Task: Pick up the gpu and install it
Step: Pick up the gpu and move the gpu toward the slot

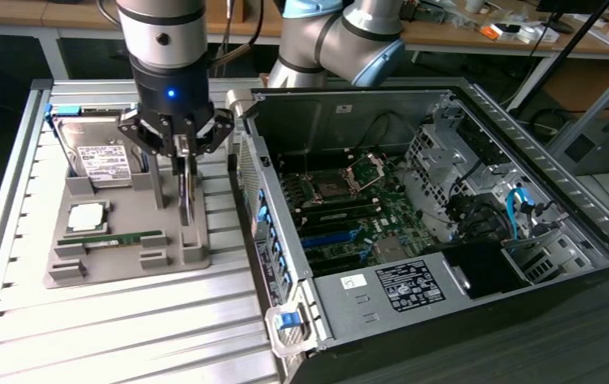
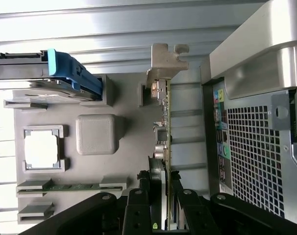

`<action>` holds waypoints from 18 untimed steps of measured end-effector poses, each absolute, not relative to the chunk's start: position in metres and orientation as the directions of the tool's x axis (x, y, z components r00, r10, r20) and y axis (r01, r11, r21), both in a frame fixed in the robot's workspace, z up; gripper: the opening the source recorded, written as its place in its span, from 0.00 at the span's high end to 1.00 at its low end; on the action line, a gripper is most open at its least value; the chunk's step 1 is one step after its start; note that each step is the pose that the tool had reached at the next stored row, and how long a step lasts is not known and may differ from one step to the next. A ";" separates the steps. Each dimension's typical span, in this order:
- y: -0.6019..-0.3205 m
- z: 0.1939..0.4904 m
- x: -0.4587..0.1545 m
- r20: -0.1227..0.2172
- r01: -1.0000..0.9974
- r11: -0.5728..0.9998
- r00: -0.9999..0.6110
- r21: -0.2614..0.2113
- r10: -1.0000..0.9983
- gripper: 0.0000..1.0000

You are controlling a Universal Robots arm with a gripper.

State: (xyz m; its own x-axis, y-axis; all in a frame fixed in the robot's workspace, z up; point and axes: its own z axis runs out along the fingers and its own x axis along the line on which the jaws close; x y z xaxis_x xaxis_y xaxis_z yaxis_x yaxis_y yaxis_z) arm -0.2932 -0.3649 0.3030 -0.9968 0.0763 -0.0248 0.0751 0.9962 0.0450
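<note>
The gpu is a thin card standing on edge, its lower end down at the grey holder tray. My gripper hangs straight above it, shut on the card's upper edge with a finger on each side. In the wrist view the gpu runs away from my gripper as a narrow green edge. Its silver bracket is at the far end. Just to the exterior view's right of the card stands the open computer case, with the motherboard exposed inside.
The tray also carries a hard drive with a blue handle, a square processor and a slim memory stick. The case's perforated rear panel stands close beside the card. Everything rests on a ribbed metal table.
</note>
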 end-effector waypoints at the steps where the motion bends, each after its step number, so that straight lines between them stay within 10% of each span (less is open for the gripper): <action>1: -0.365 0.304 -0.293 -0.025 0.075 0.996 -0.997 0.045 0.076 0.73; 18: -0.365 0.326 -0.293 -0.025 0.075 0.996 -0.997 0.045 0.076 0.73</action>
State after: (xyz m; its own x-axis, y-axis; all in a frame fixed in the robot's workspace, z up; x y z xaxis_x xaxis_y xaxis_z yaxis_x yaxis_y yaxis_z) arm -0.2932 -0.3649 0.3257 -0.9968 0.0763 -0.0248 0.0751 0.9961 0.0454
